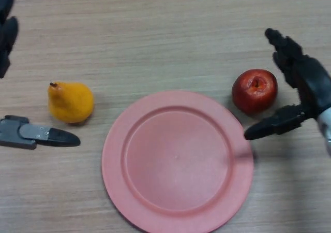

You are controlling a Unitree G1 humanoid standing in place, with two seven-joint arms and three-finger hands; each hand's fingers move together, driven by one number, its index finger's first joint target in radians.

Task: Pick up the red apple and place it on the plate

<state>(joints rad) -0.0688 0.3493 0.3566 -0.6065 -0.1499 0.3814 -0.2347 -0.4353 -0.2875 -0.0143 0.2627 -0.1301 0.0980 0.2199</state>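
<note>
A red apple (254,90) stands on the wooden table just right of a pink plate (177,160), close to its rim. My right hand (302,83) is open beside the apple on its right, fingers stretched past its far side and thumb reaching toward the plate's right rim, not touching the apple. My left hand (31,133) shows at the left edge, open, its thumb pointing right just below a yellow pear, other fingers at the top left corner.
A yellow pear (70,102) lies on the table left of the plate, just above my left thumb. The table surface is light wood.
</note>
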